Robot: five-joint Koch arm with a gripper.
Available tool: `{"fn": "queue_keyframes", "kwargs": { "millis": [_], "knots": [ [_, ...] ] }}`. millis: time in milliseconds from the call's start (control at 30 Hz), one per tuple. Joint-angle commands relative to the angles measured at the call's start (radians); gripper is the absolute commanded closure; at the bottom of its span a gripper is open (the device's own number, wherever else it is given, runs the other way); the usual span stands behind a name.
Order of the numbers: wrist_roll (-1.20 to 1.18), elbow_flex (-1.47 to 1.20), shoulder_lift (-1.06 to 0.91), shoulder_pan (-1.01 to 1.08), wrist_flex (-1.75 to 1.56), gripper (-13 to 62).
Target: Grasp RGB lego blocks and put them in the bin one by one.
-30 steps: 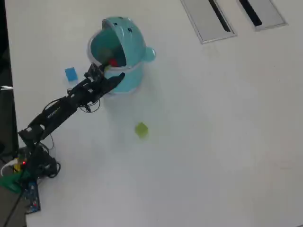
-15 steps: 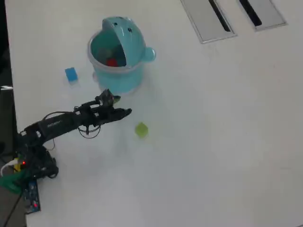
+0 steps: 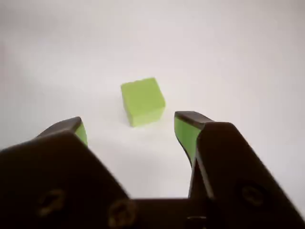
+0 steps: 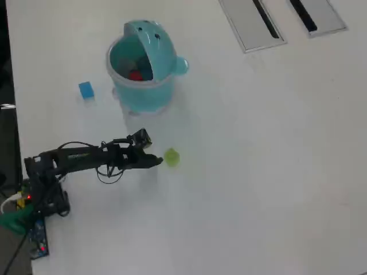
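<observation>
In the wrist view the tool [image 3: 131,129] stands with its green-padded jaws apart just short of the small yellow-green plastic block [image 3: 142,101] on the white desk [image 3: 238,57], while the overhead view shows the round teal plastic bin [image 4: 143,86] holding the red block [image 4: 135,75], the blue block [image 4: 86,90] beside it.

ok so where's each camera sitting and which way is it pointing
Wrist view: rides on the arm behind the pincer, looking forward and down at the green block on the table; both open jaws show.
Overhead view: fixed above, looking down at the table, bin, blue block and grey panels; the whole arm shows, base at left.
Shared: the green block just ahead of the pincer.
</observation>
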State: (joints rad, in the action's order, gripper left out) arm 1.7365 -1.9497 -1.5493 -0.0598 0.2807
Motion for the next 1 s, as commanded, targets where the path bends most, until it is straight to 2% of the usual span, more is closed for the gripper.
{"fn": "queue_keyframes", "kwargs": {
  "millis": [0, 333, 967],
  "knots": [
    [0.011, 0.051, 0.017, 0.012, -0.092, 15.1],
    [0.011, 0.089, 0.178, 0.018, -0.204, 15.1],
    [0.011, 0.221, 0.356, 0.041, -0.281, 15.0]
  ]
}}
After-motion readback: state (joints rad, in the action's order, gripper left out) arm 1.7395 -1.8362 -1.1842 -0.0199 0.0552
